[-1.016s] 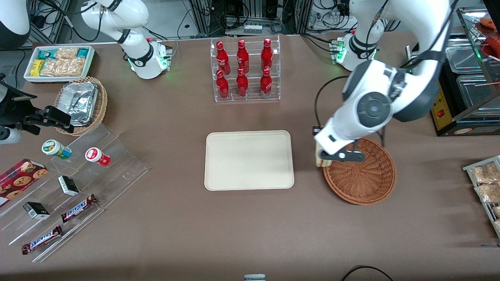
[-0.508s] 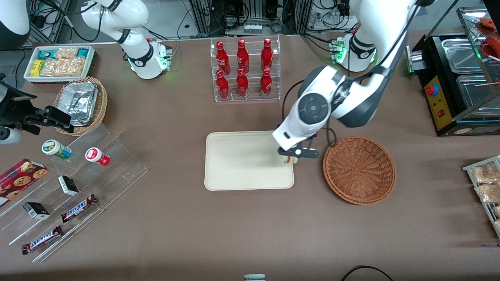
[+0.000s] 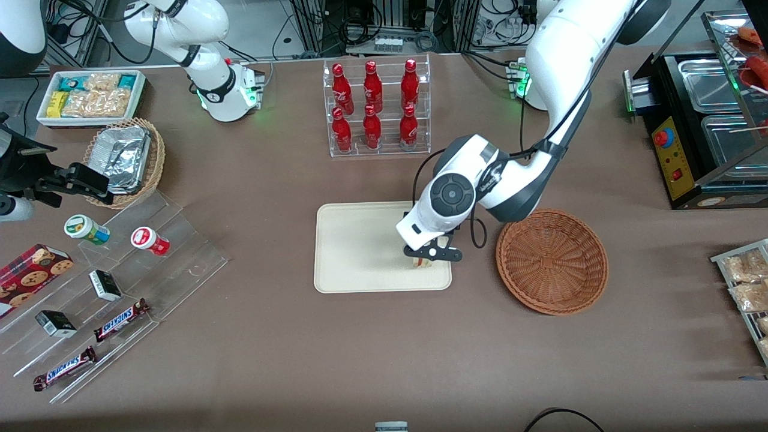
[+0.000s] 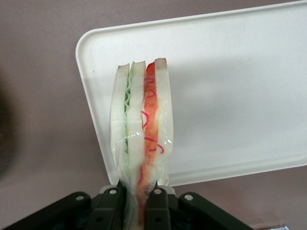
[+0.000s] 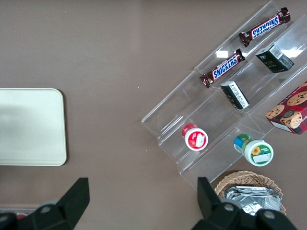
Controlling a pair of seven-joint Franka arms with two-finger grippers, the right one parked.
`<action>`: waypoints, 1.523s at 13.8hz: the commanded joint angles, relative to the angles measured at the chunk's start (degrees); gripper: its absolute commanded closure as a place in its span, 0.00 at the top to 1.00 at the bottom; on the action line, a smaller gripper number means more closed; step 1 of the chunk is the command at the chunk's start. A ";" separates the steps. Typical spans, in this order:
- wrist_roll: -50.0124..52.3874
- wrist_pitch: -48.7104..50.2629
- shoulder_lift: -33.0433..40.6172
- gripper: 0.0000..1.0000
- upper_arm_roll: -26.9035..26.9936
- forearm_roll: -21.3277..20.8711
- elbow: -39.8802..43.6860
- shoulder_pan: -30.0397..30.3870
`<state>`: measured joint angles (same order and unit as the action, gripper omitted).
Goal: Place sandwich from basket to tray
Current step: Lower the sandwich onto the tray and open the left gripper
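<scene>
While the gripper (image 3: 431, 255) hangs over the tray (image 3: 360, 252), at the tray end nearest the basket (image 3: 552, 261), I see its fingers (image 4: 112, 206) clamped on the sandwich (image 4: 141, 143) — wrapped in clear film, cut edge showing green and red filling. The sandwich is over the tray; I cannot tell whether it touches it. The basket sits just beside the tray, holding nothing. Toward the parked arm's end, well apart from the tray, two bars (image 3: 120, 320) read "SNICKERS" — other labels are illegible.
</scene>
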<state>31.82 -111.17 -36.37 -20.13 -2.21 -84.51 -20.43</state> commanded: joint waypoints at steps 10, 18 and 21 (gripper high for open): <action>3.07 -4.41 -6.87 0.00 1.59 -1.66 4.97 -4.97; 3.60 -5.19 -9.07 0.00 1.59 -4.83 4.97 -5.23; 3.60 -5.20 -9.42 0.46 1.59 -4.83 4.97 -5.32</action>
<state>34.23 -116.42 -44.65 -19.09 -6.14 -81.60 -24.65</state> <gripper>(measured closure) 0.846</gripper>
